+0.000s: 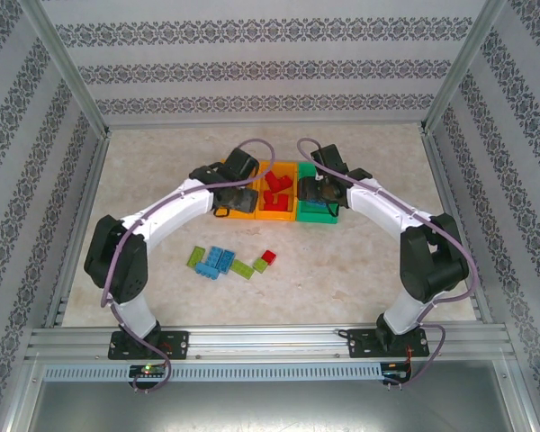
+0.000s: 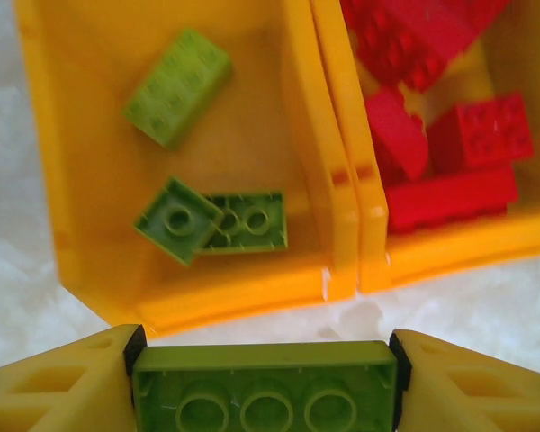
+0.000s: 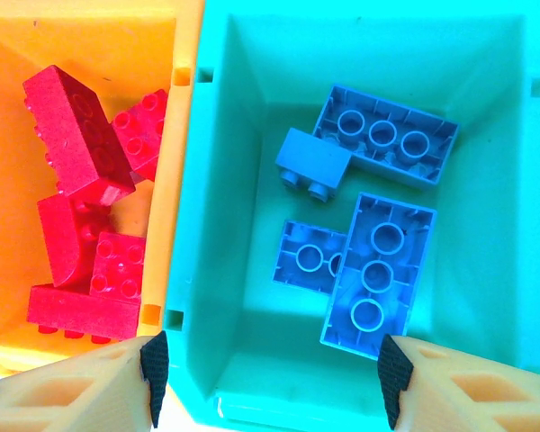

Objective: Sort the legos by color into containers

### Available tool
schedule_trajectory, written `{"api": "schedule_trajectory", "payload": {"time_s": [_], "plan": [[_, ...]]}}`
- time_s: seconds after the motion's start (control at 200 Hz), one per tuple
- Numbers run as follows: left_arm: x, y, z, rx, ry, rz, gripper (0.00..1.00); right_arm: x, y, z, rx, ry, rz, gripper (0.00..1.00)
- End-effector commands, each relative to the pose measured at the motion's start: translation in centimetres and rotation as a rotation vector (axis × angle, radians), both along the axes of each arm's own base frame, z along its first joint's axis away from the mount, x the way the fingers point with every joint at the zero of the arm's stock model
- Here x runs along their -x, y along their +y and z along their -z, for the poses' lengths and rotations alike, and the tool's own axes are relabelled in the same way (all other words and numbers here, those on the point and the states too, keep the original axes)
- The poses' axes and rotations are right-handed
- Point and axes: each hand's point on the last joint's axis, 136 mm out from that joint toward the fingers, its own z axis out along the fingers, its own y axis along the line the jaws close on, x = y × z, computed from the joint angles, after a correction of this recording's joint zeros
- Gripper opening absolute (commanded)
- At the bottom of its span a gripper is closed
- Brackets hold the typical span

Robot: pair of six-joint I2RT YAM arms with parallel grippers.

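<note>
- Three containers stand joined in a row in the middle of the counter, toward its far side. The two on the left are orange-yellow and the one on the right is green.
- The left tool pinches an oblong lime brick by its ends. The brick's hollow underside faces the wrist camera, and it is held over the left bin.
- Three lime legos lie on the left bin's floor. One lies alone at the far side, and two touch at the near side, a square one overlapping an oblong one.
- The middle bin holds a pile of red legos.
- The right tool hangs over the left part of the green bin. Its fingers are spread, with nothing between them.
- Four blue legos lie clustered and touching on the green bin's floor, most with the hollow side up.
- A handful of loose legos lie on the counter on the near side of the containers, between the two arms. Lime and blue ones are to the left, and one red brick is at the right end beside a lime one.
</note>
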Motion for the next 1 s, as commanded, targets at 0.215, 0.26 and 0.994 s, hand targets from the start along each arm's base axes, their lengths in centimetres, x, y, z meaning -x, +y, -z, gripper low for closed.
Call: {"api": "schedule_trajectory", "payload": {"time_s": [0.215, 0.26, 0.994], "plan": [[-5.8, 1.2, 0.2, -0.019, 0.003, -0.012, 0.64, 1.1, -0.3, -1.5, -0.024, -0.047, -0.006, 0.66], [-6.6, 1.4, 0.6, -0.011, 0.008, -0.022, 0.64, 1.5, -0.2, -1.5, -0.023, -0.052, -0.021, 0.67], [-6.2, 1.4, -1.5, 0.19, -0.04, -0.066, 0.99, 12.8, 5.3, 1.1, 0.013, -0.053, -0.317, 0.74]]}}
